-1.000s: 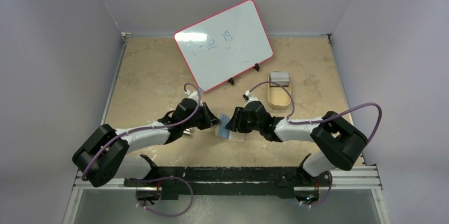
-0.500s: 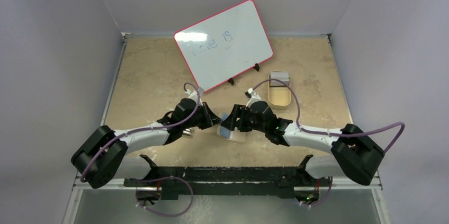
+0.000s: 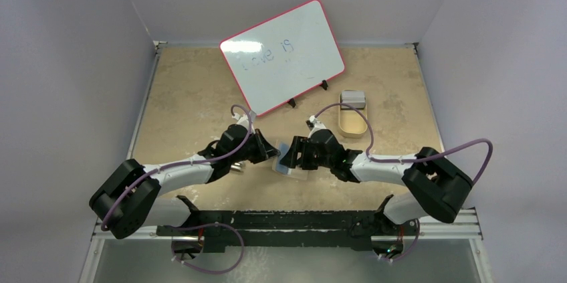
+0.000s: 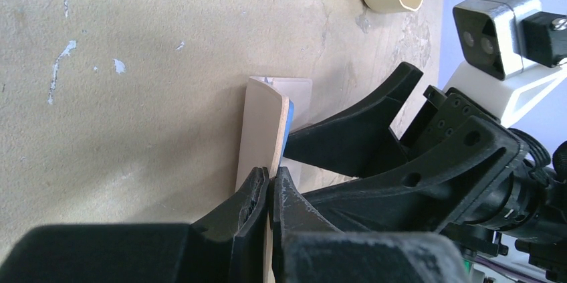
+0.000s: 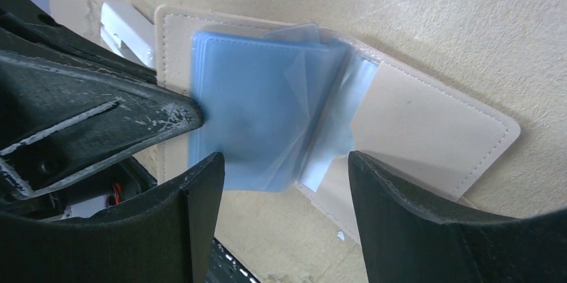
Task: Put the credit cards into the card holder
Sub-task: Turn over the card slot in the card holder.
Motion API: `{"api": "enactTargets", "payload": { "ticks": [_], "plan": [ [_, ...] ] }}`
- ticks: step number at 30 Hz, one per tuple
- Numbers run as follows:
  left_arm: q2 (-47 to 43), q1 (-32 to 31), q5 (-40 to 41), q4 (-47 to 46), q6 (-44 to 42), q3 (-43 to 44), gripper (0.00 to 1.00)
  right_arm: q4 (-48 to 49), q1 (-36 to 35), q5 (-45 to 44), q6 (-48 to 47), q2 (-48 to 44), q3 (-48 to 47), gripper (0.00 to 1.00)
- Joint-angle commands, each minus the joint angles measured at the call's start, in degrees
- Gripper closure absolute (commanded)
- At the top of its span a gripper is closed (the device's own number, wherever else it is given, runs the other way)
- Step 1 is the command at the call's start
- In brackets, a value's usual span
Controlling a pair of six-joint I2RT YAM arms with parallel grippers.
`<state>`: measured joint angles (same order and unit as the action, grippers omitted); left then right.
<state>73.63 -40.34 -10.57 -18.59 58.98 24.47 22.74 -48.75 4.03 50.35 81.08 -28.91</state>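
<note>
In the top external view both arms meet mid-counter (image 3: 194,96) over the open card holder (image 3: 299,174), with the left gripper (image 3: 274,154) and right gripper (image 3: 289,157) almost nose to nose. In the left wrist view the left jaws are pinched shut on the upright edge of the holder's tan cover, with a blue sliver of credit cards (image 4: 285,132) just behind it. In the right wrist view the right jaws stand wide and hold nothing, straddling the blurred blue cards lying among clear sleeves on the holder's left half. This looks like the seating step, and next the cards need pushing fully into a slot.
</note>
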Motion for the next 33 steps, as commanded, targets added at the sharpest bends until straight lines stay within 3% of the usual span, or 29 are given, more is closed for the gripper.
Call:
{"api": "enactTargets", "payload": {
  "ticks": [1,12,22,33],
  "plan": [
    [-1.3,-0.4,-0.1,-3.4,0.3,-0.1,1.0,1.9,-0.3,0.2,0.1,1.1,-1.5,0.31],
    [-1.7,-0.5,0.9,-2.6,-0.1,-0.3,1.0,1.6,-0.2,0.9,1.4,-3.1,-1.3,0.26],
    [-2.2,-0.5,1.2,-2.3,0.1,-0.8,1.0,2.7,-0.2,0.4,1.3,0.7,-1.7,0.27],
    [-2.0,-0.5,1.0,-2.1,-0.2,-0.9,0.91,0.3,-0.2,0.4,1.7,2.4,-1.1,0.3]
  ]
}}
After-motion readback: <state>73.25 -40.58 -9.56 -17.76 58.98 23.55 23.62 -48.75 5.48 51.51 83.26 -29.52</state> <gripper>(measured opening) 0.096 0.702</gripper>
